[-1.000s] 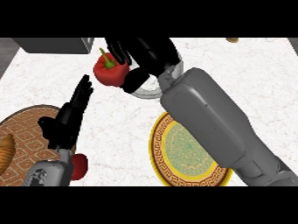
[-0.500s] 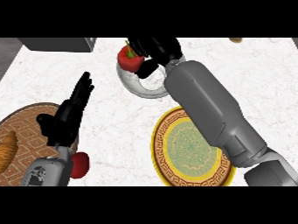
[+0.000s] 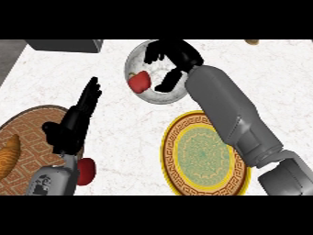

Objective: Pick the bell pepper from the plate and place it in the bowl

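The red bell pepper (image 3: pixel 140 81) lies inside the white bowl (image 3: pixel 160 97), against its left wall at the back of the counter. My right hand (image 3: pixel 174 56) hovers over the bowl with its fingers spread, just right of the pepper and not curled round it. The yellow patterned plate (image 3: pixel 204 155) sits nearer me with nothing on it, partly under my right forearm. At the left, my left hand (image 3: pixel 77 119) rests open with its fingers straight and pointing away from me.
A brown round mat (image 3: pixel 36 137) at the lower left holds a croissant (image 3: pixel 3 161). A small red object (image 3: pixel 86 170) lies next to my left wrist. A grey box (image 3: pixel 67 45) stands at the back left. A small tan item (image 3: pixel 253 42) shows at the back right.
My right hand carried the pepper over the bowl and opened; the pepper now lies in the bowl. The left hand has stayed as it was.
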